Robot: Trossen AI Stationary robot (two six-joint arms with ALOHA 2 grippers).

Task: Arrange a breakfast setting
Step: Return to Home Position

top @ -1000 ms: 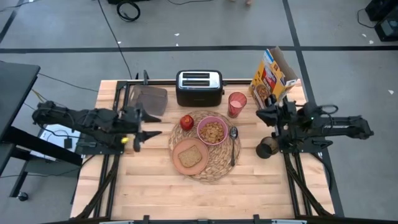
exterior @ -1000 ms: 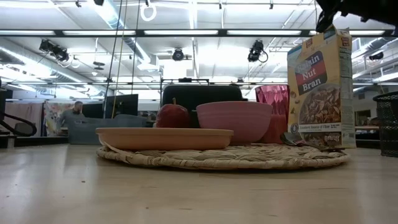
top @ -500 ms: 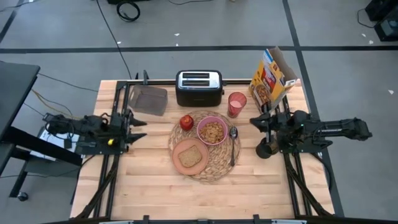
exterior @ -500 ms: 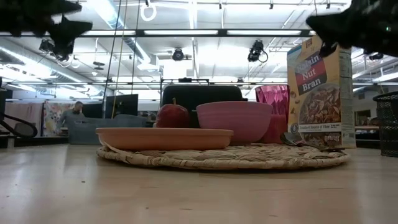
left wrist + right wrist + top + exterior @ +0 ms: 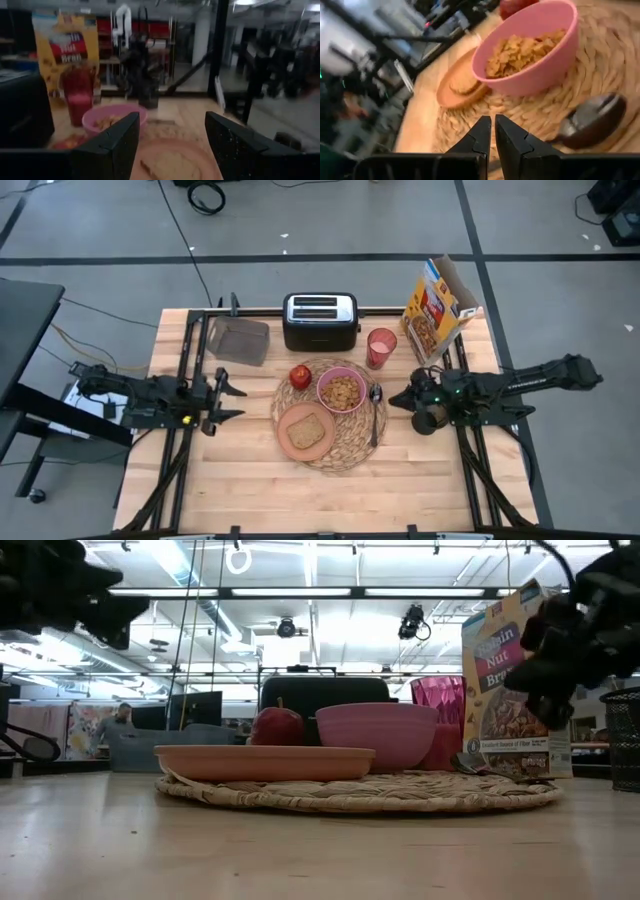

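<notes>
The round straw placemat lies mid-table. On it rest the pink bowl of cereal, the tan plate bearing a toast slice, the red apple at its far left rim and the metal spoon on its right. The pinkish-red cup stands on the wood just beyond. My left gripper hovers open to the mat's left, pointing at it, nothing between its fingers. My right gripper is shut just right of the spoon, above the mat's edge.
A black-and-silver toaster stands at the far edge, and a yellow cereal box at the far right. A grey flat tray lies far left. Bare wood stretches along the near edge.
Both grippers have sunk toward the table. The left one has dropped beside the mat's left side, still open. The right one has come down in front of the cereal box, rolled about its own axis, and stayed shut. Nothing on the mat has moved.
</notes>
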